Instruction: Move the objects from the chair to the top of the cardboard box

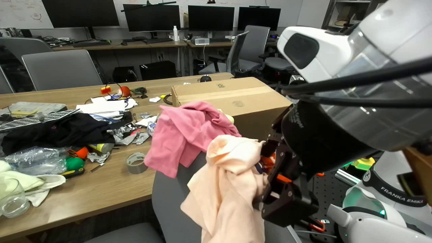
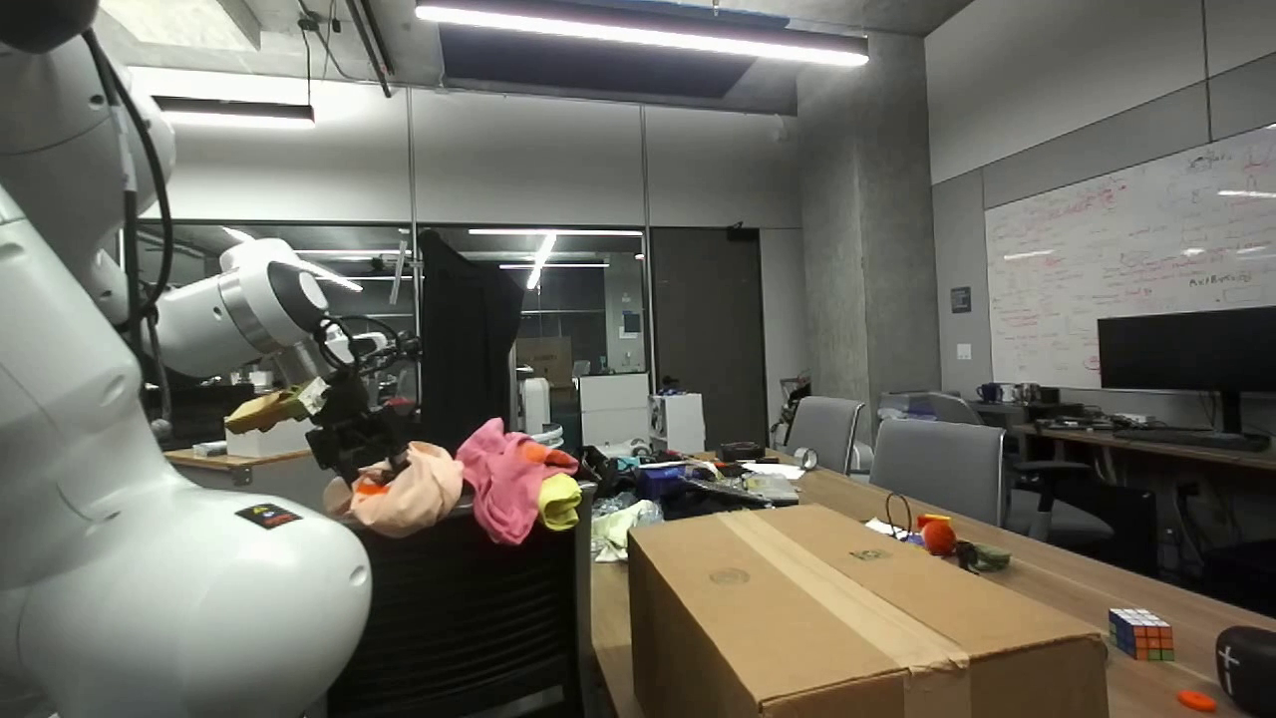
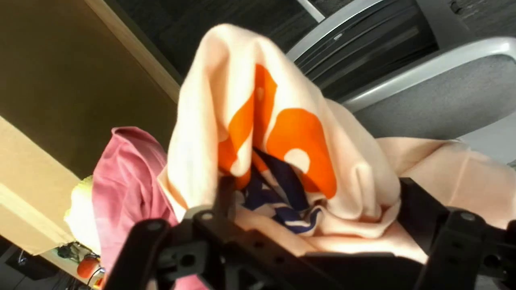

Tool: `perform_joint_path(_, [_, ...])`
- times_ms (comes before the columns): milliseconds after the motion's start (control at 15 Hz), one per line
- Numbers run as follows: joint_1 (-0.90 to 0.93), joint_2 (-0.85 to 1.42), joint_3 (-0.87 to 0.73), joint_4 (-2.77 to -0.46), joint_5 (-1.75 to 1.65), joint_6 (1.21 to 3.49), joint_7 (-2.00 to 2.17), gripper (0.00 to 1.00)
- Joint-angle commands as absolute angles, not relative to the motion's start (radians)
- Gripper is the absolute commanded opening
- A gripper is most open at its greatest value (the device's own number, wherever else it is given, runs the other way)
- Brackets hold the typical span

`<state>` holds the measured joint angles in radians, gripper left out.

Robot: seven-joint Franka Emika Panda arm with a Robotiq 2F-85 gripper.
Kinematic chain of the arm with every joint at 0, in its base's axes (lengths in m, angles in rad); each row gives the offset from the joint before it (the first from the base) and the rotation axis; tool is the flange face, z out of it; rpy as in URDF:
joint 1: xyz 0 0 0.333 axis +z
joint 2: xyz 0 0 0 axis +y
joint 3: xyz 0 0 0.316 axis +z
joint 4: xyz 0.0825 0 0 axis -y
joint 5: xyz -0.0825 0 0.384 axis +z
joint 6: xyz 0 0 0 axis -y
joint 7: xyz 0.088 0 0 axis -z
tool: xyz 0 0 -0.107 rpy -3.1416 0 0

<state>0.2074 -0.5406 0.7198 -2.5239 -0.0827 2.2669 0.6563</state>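
A peach cloth with orange and navy print lies draped over the top of the grey chair. A pink cloth hangs on the chair beside it. A yellow-green cloth shows at the pink cloth's edge, partly hidden. The closed cardboard box stands on the table; its flat top shows in both exterior views. My gripper is at the peach cloth. In the wrist view my gripper has its fingers wide apart, with bunched peach cloth between them. The fingertips are partly hidden by folds.
The wooden table holds a tape roll, a black cloth, plastic packaging and a glass. A puzzle cube and a black speaker stand beside the box. Several other chairs stand around the table.
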Motion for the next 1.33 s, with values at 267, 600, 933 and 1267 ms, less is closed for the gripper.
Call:
perform_joint_path(267, [0.182, -0.514, 0.743, -2.504, -0.182, 2.264, 0.752, 0.58])
perform_joint_path(600, [0.197, -0.526, 0.728, -2.502, -0.173, 2.257, 0.749, 0.20])
perform_joint_path(933, [0.206, -0.559, 0.715, -2.503, -0.161, 2.244, 0.769, 0.04])
perform_joint_path(1267, [0.219, -0.595, 0.688, -2.494, -0.149, 2.224, 0.778, 0.06])
